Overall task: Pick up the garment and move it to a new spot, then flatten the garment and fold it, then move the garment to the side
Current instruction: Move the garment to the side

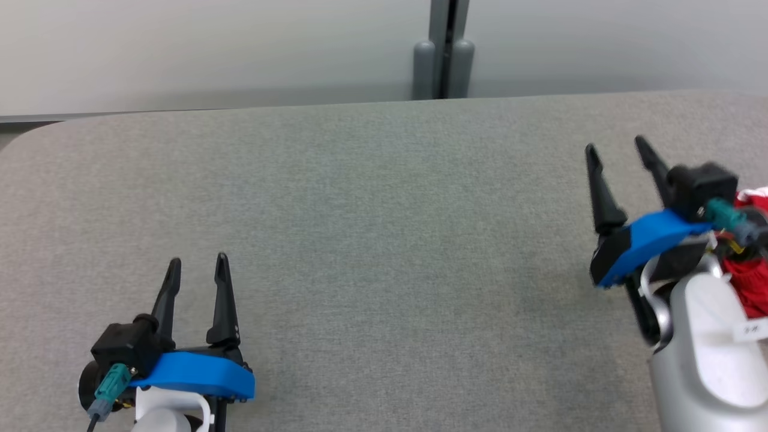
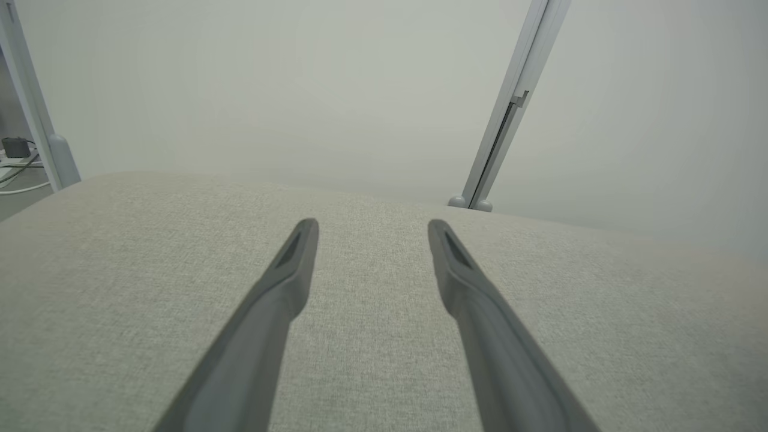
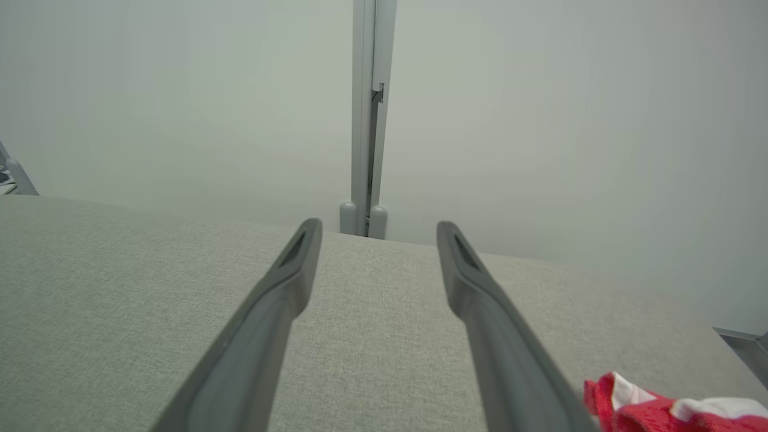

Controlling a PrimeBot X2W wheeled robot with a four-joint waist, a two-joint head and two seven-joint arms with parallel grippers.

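A red and white garment (image 1: pixel 750 282) lies bunched at the far right edge of the grey table (image 1: pixel 384 240), mostly hidden behind my right arm. In the right wrist view the garment (image 3: pixel 660 408) peeks in at the bottom right corner, to the right of my fingers. My right gripper (image 1: pixel 618 150) hovers open just left of it, holding nothing. My left gripper (image 1: pixel 197 264) rests open at the lower left over bare table. In the wrist views both the left gripper (image 2: pixel 372 227) and the right gripper (image 3: pixel 378 228) have a wide gap between their fingers.
A pale wall with a grey vertical post (image 1: pixel 444 54) stands behind the table's far edge. The table's rounded far left corner (image 1: pixel 36 135) is in view. Cables (image 2: pixel 15 171) lie on the floor beyond the table's left side.
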